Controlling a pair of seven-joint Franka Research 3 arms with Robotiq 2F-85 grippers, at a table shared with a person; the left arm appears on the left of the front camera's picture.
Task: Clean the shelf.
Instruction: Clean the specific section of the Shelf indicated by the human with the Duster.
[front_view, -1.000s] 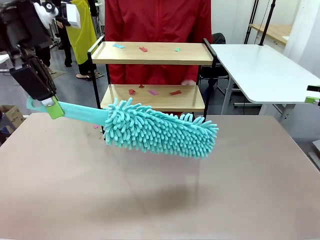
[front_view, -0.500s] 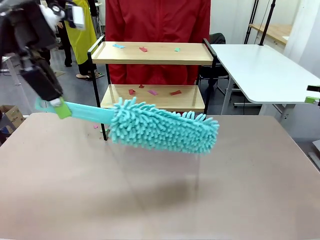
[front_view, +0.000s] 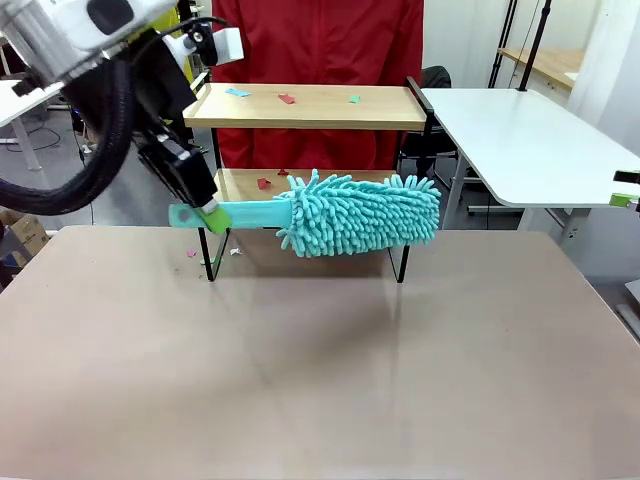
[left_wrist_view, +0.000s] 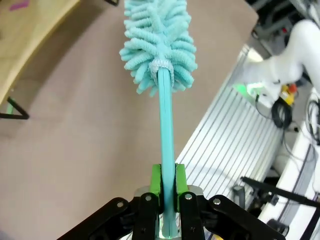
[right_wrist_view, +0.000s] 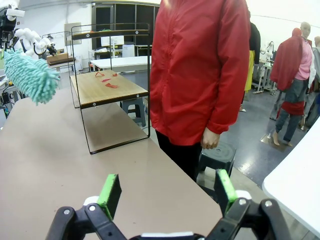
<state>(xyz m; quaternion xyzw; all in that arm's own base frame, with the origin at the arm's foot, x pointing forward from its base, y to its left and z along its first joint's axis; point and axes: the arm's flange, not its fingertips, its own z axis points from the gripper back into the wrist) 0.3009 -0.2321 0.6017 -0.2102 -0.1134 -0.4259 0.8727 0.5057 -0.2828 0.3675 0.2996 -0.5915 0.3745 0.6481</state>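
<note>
The shelf (front_view: 305, 106) stands at the table's far edge, with small coloured paper scraps (front_view: 287, 98) on its top board and a red scrap (front_view: 264, 183) on the lower one. My left gripper (front_view: 205, 212) is shut on the handle of a teal fluffy duster (front_view: 360, 213), whose head hangs level in front of the lower board. In the left wrist view the gripper (left_wrist_view: 167, 185) clamps the handle and the duster head (left_wrist_view: 159, 45) points away, the shelf board (left_wrist_view: 25, 35) at upper left. My right gripper (right_wrist_view: 167, 190) is open and holds nothing, looking at the shelf (right_wrist_view: 107, 87) and duster (right_wrist_view: 30, 75).
A person in a red jacket (front_view: 315, 40) stands right behind the shelf, also seen close by (right_wrist_view: 200, 70). The brown table (front_view: 320, 370) stretches bare in front. A white table (front_view: 520, 130) stands at the back right.
My left arm has swung right and toward the shelf. The duster has moved with it and now hangs level in front of the lower board.
</note>
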